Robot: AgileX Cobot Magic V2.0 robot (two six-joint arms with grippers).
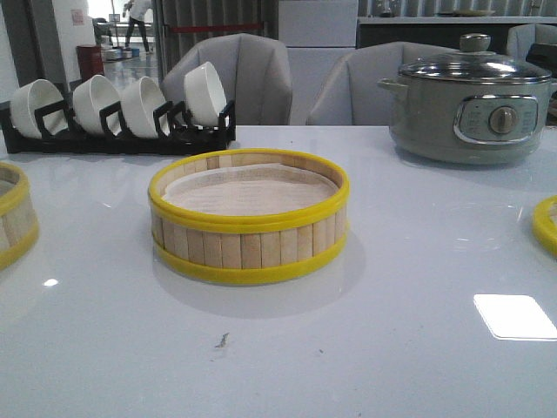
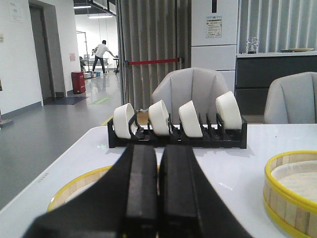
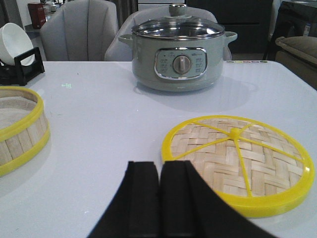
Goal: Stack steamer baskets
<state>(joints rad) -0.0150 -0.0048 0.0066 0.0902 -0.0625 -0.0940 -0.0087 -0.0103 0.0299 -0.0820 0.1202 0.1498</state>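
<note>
Evidently nothing is gripped: both the left gripper (image 2: 158, 198) and right gripper (image 3: 159, 198) have fingers pressed together, empty. One basket (image 1: 249, 216) sits mid-table as a base; another (image 1: 16, 213) waits at the left edge.

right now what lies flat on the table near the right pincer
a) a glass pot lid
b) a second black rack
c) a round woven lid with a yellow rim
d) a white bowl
c: in the right wrist view a round woven lid with a yellow rim and yellow spokes lies flat on the white table, just beyond the shut right pincer.
</note>
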